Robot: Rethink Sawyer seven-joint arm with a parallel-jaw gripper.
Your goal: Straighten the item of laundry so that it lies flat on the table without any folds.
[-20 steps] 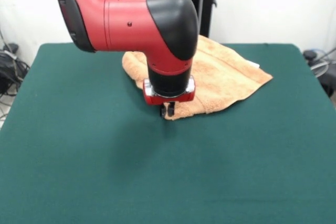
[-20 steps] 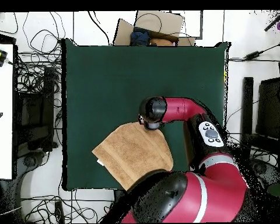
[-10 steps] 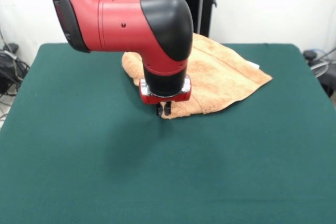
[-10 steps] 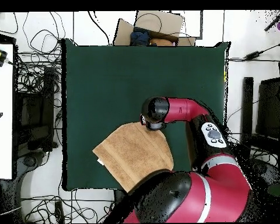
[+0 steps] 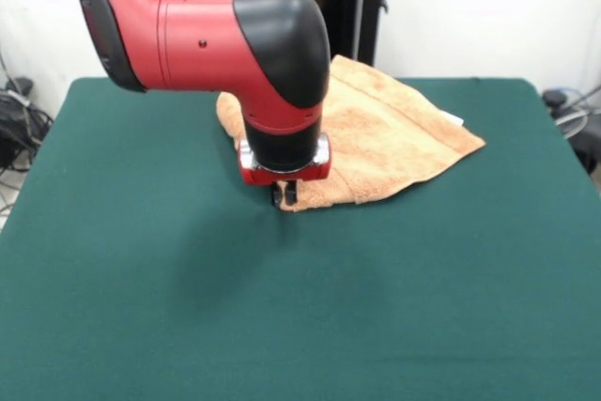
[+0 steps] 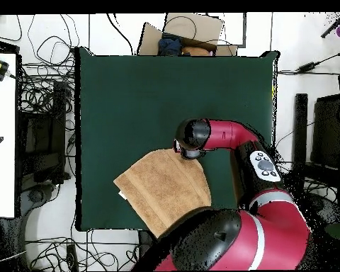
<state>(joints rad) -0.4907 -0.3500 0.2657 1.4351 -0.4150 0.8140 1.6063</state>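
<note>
Working left to right in the front view, you are seeing a wide bare stretch of the table point(image 5: 141, 307) first, and that open green is giving you room for dragging cloth outward. Next, the gripper point(image 5: 284, 194) is pinching the near corner of the towel point(image 5: 394, 138), its fingers closed on the folded edge. The towel is lying doubled over toward the table's far edge, right of centre. Judging the risk: the cloth may be slipping free if only one layer is caught, or the whole towel may be sliding unopened. Its far side is sitting close to the table's far edge, so pulling away from there looks safer
</note>
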